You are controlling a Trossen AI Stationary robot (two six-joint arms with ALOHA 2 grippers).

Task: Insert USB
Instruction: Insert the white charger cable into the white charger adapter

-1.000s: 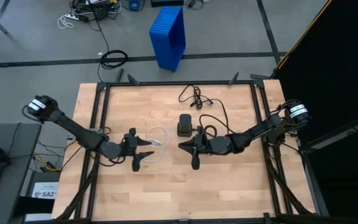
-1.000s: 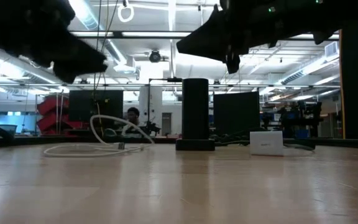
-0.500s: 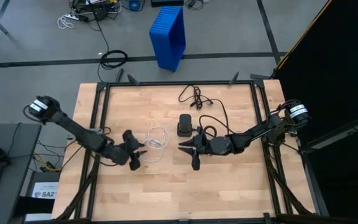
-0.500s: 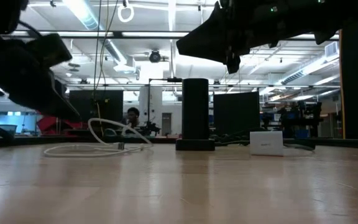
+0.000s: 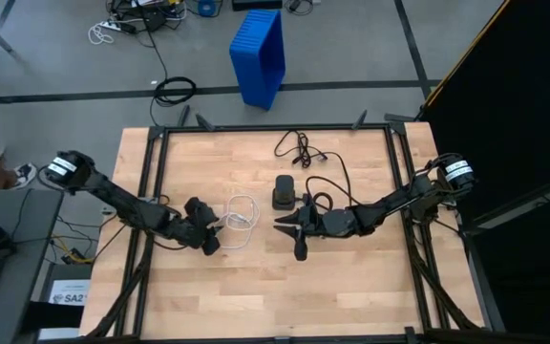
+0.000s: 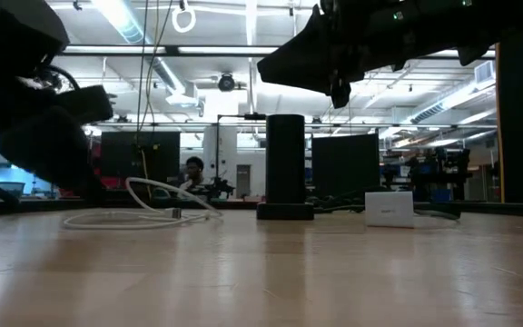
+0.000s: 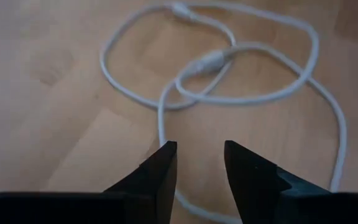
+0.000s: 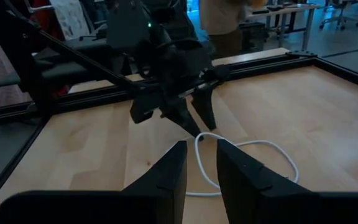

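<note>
The USB, a thin white cable in loose loops (image 5: 242,216), lies on the wooden table left of the black box (image 5: 284,192), one loop arching up off it. My left gripper (image 5: 214,237) is tipped down over the near-left part of the loops. In the left wrist view it is open (image 7: 199,152), with a strand of cable (image 7: 161,121) running under the gap and no visible touch. My right gripper (image 5: 290,235) hovers open above the table, right of the cable and near the box. It faces the cable (image 8: 247,149) and the left gripper (image 8: 194,121).
The black box stands upright (image 6: 285,163) with its thicker black cord (image 5: 300,148) trailing toward the far edge. A small white block (image 6: 389,208) sits right of it. A black frame (image 5: 160,182) borders the table. Bare wood lies on the near side.
My left gripper has come down from well above the table to just over the cable's near-left loops, and has tipped from level to pointing downward. The cable and my right gripper have stayed put.
</note>
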